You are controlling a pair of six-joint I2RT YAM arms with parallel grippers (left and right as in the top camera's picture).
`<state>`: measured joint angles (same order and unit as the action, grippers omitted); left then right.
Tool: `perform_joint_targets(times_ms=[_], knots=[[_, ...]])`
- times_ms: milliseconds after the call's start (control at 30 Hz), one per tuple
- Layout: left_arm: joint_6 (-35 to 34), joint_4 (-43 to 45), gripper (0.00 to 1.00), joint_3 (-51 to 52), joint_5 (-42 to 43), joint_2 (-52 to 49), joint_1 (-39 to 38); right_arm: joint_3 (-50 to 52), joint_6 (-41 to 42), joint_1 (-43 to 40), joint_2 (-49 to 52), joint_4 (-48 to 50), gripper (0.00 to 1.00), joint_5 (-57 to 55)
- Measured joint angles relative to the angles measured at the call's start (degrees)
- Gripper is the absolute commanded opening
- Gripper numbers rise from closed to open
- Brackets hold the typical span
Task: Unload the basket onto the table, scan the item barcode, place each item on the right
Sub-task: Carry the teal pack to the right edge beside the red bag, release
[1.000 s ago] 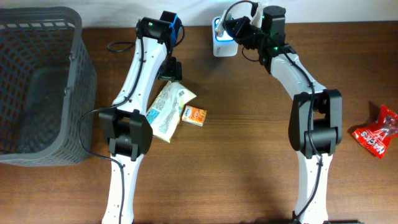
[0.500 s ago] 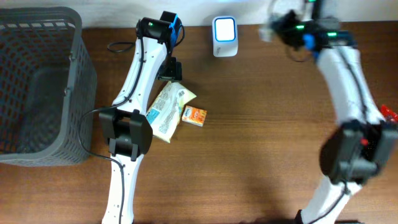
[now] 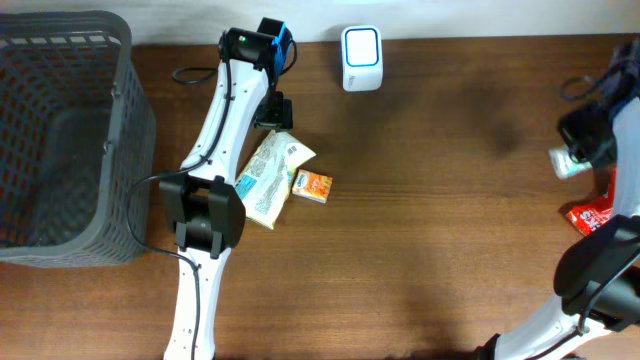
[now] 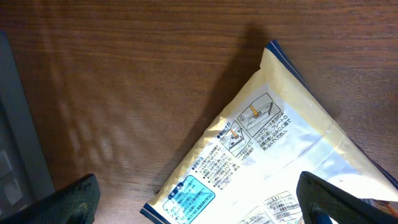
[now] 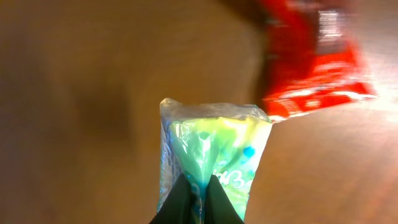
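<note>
As right claw [image 5: 198, 200] pinches it, clear packet [image 5: 214, 146], green-blue inside

You are working at a mock shop checkout laid out on a wooden table [image 3: 430, 220]. A white scanner [image 3: 360, 45] stands at the far edge and a grey shopping basket [image 3: 135, 120] sits at the left. Packaged goods lie about: a pale pouch [image 3: 265, 175], a small orange box [image 3: 314, 186] and, at the right, a red packet [image 3: 595, 215].
</note>
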<state>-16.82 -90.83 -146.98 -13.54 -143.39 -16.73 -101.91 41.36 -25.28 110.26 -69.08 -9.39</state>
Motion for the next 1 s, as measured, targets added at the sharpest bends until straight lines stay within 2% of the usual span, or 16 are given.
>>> perform_joint_targets(times_ms=[167, 267, 300, 367, 400, 467, 600, 833, 900, 1000], knots=[[0.0, 0.0, 0.99, 0.0, 0.0, 0.0, 0.0, 4.9, -0.2, -4.8, 0.5, 4.4, 0.05, -3.1], [0.0, 0.0, 0.99, 0.0, 0.0, 0.0, 0.0, 6.7, -0.5, -6.4, 0.6, 7.1, 0.17, -3.8], [0.0, 0.0, 0.99, 0.0, 0.0, 0.0, 0.0, 7.0, -0.7, -6.6, 0.6, 7.8, 0.22, -4.0], [0.0, 0.0, 0.99, 0.0, 0.0, 0.0, 0.0, 7.2, -0.9, -6.6, 0.6, 9.1, 0.49, -4.1], [0.0, 0.0, 0.99, 0.0, 0.0, 0.0, 0.0, 7.2, -1.0, -6.5, 0.6, 9.6, 0.59, -4.2], [0.0, -0.1, 0.99, 0.0, 0.0, 0.0, 0.0, 7.2, -0.9, -6.5, 0.6, 10.7, 0.71, -4.3], [0.0, 0.0, 0.99, 0.0, 0.0, 0.0, 0.0, 7.2, -2.1, -6.5, 0.6, 10.9, 0.74, -3.6], [0.1, -2.5, 0.99, -0.5, 3.0, 0.0, 0.0, 7.2, -7.9, -6.5, 0.6, 9.9, 0.84, 8.8], [0.3, -4.5, 0.99, -2.4, 4.0, 0.1, 0.0, 7.2, -8.7, -6.5, 0.6, 9.5, 0.99, 13.9], [0.7, -5.6, 0.99, -3.4, 4.8, 1.9, 0.0, 7.2, -9.1, -6.5, 0.6, 9.3, 0.99, 20.9]])
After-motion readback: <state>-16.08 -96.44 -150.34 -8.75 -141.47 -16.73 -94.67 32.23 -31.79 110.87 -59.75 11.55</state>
